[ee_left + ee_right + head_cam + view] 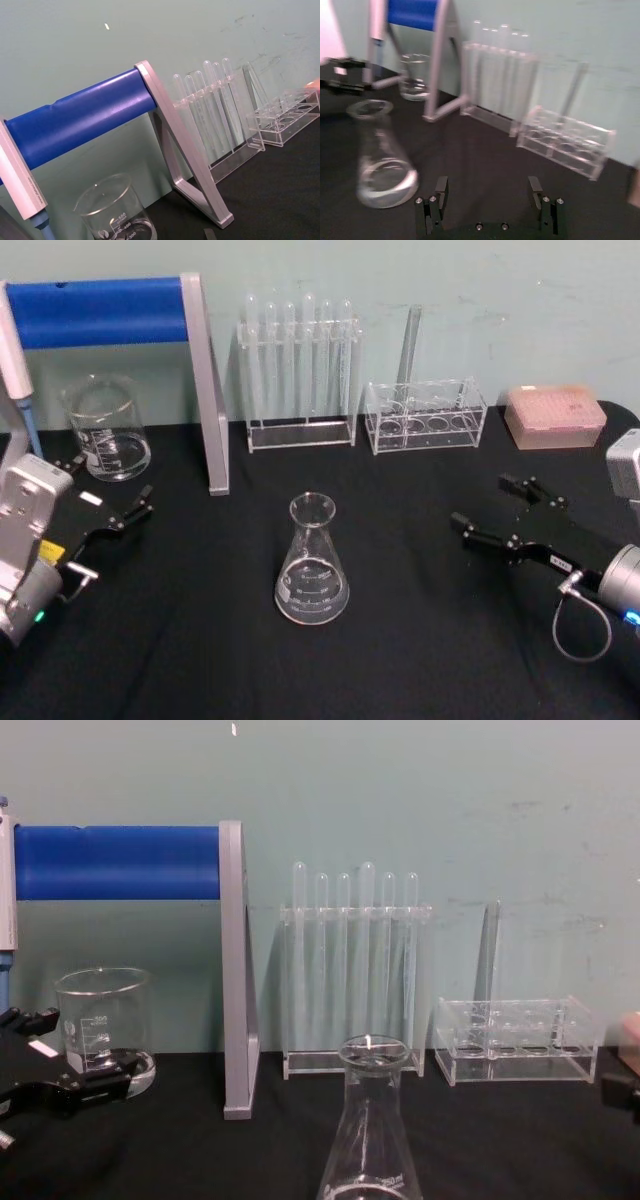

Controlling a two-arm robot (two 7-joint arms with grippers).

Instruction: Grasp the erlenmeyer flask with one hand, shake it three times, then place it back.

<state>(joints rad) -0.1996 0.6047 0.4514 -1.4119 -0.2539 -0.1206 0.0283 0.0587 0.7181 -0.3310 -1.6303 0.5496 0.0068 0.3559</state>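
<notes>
Standing upright near the middle of the black table point(420, 640), the flask point(312, 560) touches nothing, and I cannot tell if it holds any liquid. The right gripper point(484, 502) hangs low over the table to the right of it, well apart, with its two fingers point(439, 192) spread wide and nothing between them. The left gripper point(108, 480) is parked at the left edge, also spread and empty, just beside the beaker point(108, 428).

I think the main danger is in the approach. If the right gripper comes in a little off line, one finger may touch the glass first and push the flask over or make it slide. The wall of the flask is sloped and smooth, so jaws that close on the wide part could squeeze it out of the hold. A grip at the narrow neck looks safer to me. During the shaking a weak hold may let the flask slip down, and a hard hold may crack it.

Farther back stand the rack of test tubes point(300, 370), the low rack point(425, 415), the blue stand point(100, 312) and the pink box point(555, 415). A wide swing toward the far side could knock them. Setting the flask back tilted could make it fall.
</notes>
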